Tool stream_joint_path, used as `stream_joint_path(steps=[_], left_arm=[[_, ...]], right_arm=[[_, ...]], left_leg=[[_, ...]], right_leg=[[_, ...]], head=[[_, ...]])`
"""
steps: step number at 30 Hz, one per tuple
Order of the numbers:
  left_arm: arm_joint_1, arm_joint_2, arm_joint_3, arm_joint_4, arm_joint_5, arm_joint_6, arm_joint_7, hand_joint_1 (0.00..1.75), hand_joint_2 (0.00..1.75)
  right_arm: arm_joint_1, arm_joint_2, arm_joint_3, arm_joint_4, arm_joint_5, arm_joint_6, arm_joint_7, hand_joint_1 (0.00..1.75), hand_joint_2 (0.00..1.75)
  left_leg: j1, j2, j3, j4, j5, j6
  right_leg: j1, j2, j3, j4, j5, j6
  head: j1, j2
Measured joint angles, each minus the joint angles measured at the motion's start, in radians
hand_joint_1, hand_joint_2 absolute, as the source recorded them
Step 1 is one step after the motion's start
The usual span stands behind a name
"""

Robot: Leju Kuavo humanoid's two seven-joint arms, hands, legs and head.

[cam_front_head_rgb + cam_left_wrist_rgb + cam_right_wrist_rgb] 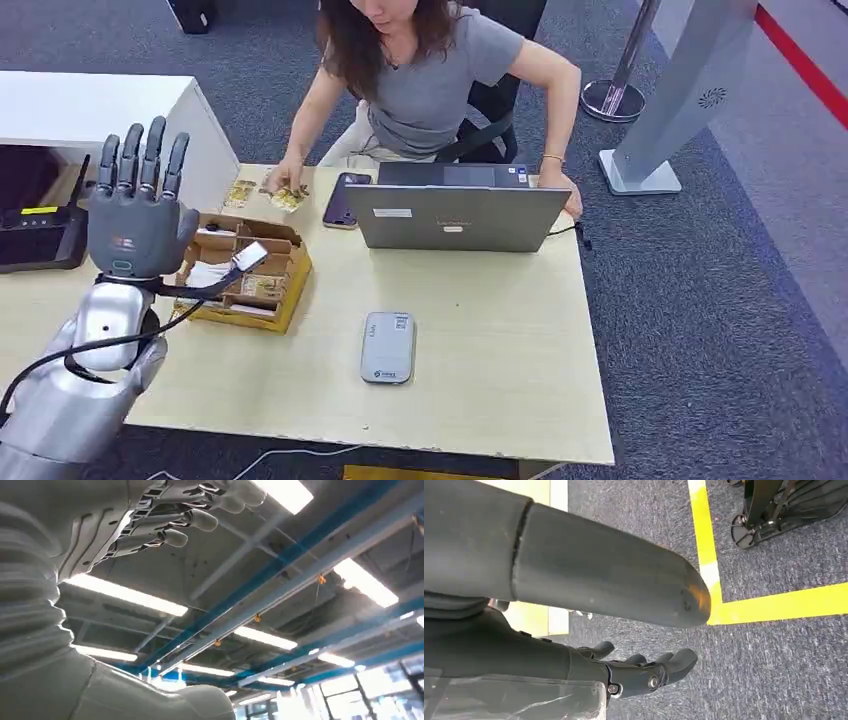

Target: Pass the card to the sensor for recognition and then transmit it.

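One grey left hand (135, 210) was raised, fingers spread and holding nothing, near the open brown cardboard card box (262, 283); right hand (644, 672) hung loosely open.

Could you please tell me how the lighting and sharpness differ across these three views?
Head view: even, soft light, sharp on the table and the raised left robot hand. Left wrist view: aimed at the ceiling, where the strip lights blow out to white and the hand looks washed out. Right wrist view: evenly lit, with the right robot hand reasonably sharp and only the part nearest the lens soft.
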Motion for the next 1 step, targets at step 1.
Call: stream_joint_path(steps=[1], left_arm=[[0.013,-0.001,0.001,-0.031,0.000,0.002,-0.007,0.00,1.75]], right_arm=[[0.000,0.001,0.000,0.000,0.000,-0.002,0.000,0.00,0.00]], left_leg=[[0.000,0.000,0.000,0.000,0.000,0.000]], right_leg=[[0.000,0.000,0.000,0.000,0.000,0.000]], head=[[0.000,0.000]])
